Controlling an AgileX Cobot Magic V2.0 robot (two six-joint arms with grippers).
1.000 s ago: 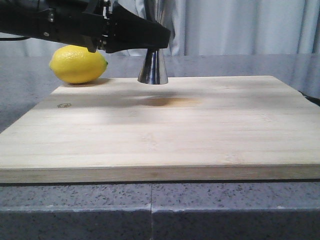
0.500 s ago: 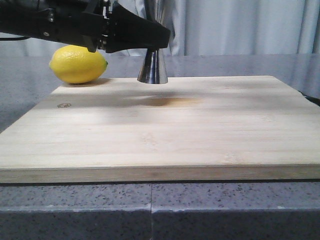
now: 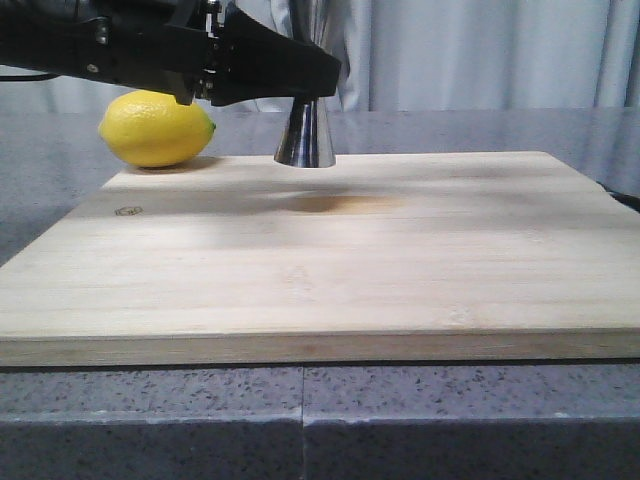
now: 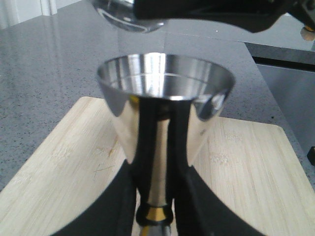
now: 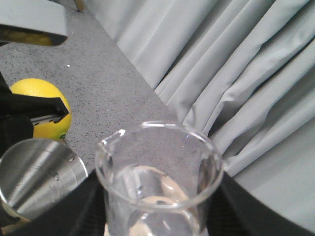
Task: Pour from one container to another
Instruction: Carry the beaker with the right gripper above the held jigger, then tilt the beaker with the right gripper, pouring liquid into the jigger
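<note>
The steel jigger (image 3: 305,138) is held up above the far part of the wooden board (image 3: 330,260). My left gripper (image 3: 312,88) is shut on its narrow waist. In the left wrist view the black fingers (image 4: 123,201) clamp the jigger (image 4: 165,98) just above its gold band (image 4: 154,214). The clear glass beaker (image 5: 160,172) is held between the black fingers of my right gripper (image 5: 160,214), which is shut on it. The beaker (image 4: 125,14) hangs just above the jigger's open rim. The jigger (image 5: 39,179) shows beside it in the right wrist view. I cannot tell how full either vessel is.
A yellow lemon (image 3: 156,128) lies on the grey stone counter (image 3: 450,125) just behind the board's far left corner, close to the left arm. Grey curtains (image 5: 236,73) hang behind the counter. The counter's front edge (image 3: 300,420) runs below the board.
</note>
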